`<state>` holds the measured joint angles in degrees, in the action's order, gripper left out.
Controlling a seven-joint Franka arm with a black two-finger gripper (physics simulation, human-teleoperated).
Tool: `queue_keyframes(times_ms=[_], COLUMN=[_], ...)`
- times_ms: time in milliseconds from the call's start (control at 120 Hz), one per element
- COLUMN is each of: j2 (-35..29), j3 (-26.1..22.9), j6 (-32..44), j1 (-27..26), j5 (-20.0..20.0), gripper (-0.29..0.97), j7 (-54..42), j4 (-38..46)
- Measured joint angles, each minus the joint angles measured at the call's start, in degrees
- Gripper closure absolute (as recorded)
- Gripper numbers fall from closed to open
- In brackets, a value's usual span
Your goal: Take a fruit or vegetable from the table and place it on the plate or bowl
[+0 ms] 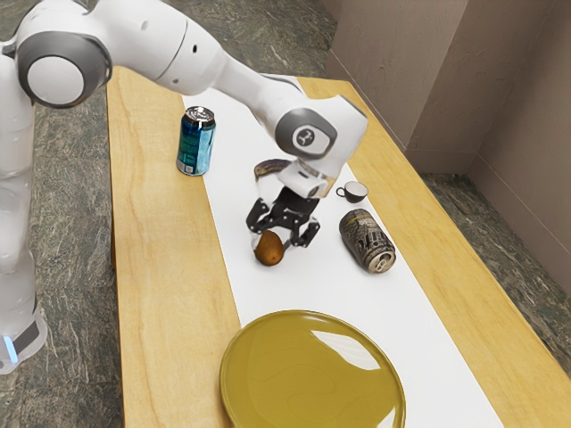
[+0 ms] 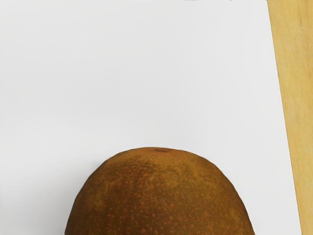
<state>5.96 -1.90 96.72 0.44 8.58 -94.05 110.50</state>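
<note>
Exterior view.
A: Where is the fruit [image 1: 270, 249] from the pincer [image 1: 283, 235]?
B: Right under it, on the white runner [image 1: 357, 303], low between the two fingers and a little toward the exterior view's left. The finger on that side looks just against it, while the other stands apart. So the pincer is spread wide and has hold of nothing yet.
A: Its long axis?
B: Egg-shaped, and it seems to lie on its side, though I can't be sure of the tilt.
A: And the plate [image 1: 234, 358]?
B: Well apart from the fruit, further along the runner toward the camera. Beside the fruit, to the exterior view's right, lies a brown can [image 1: 367, 241] on its side, with a small cup [image 1: 353, 190] behind it. A blue can [image 1: 195, 141] stands well off.

Wrist view.
A: Does it agree?
B: Yes. The fruit [image 2: 159, 196] bulks just under the hand as a speckled brown dome on the runner [image 2: 146, 73], with the bare wood of the table [image 2: 293, 98] off to one side.
A: So the coming move?
B: I'd judge a small shift to centre the fruit between the fingers, then closing on it.
</note>
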Motion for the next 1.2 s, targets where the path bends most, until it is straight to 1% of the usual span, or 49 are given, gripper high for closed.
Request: queue_keyframes(times_ms=[125,200,250,317,392,433,475,525,633,700,750,775,833,933,967,1017,1075,1200], j2=[-0.5,-2.5,-4.4,-6.8,-8.4,-8.7,-9.0,-9.2,-9.2,-8.9,-8.7,-8.6,-8.4,-8.2,-8.1,-7.9,-7.7,-7.5], j3=[-0.4,-1.0,-2.3,-5.4,-10.5,-13.3,-16.2,-19.8,-27.1,-29.2,-30.1,-30.7,-32.0,-34.3,-35.2,-36.2,-36.6,-36.7], j6=[1.1,1.2,1.0,0.5,0.0,-0.3,-0.4,-0.6,-0.6,-0.2,0.4,0.8,2.0,4.0,4.7,5.4,6.1,7.0], j1=[0.0,-0.2,0.6,2.7,6.2,6.9,6.5,4.7,-1.3,-4.8,-5.8,-5.6,-4.3,-1.0,0.1,1.0,1.0,-0.4], j5=[-0.9,-1.7,-2.1,-2.2,-2.3,-2.3,-2.3,-2.3,-2.4,-2.5,-2.5,-2.6,-2.7,-2.8,-3.0,-3.5,-3.8,-4.1], gripper=[0.45,0.42,0.42,0.41,0.41,0.41,0.42,0.42,0.42,0.42,0.42,0.44,0.42,0.43,0.4,0.28,0.18,0.08], j7=[2.0,3.5,4.5,5.9,7.4,8.2,9.0,9.9,11.7,12.8,13.6,14.0,15.0,16.7,17.3,18.2,19.3,21.5], j4=[-0.1,-0.3,-0.5,-0.7,-1.9,-2.6,-3.4,-4.2,-5.6,-6.0,-6.1,-6.2,-6.4,-6.6,-6.7,-6.7,-7.0,-8.3])
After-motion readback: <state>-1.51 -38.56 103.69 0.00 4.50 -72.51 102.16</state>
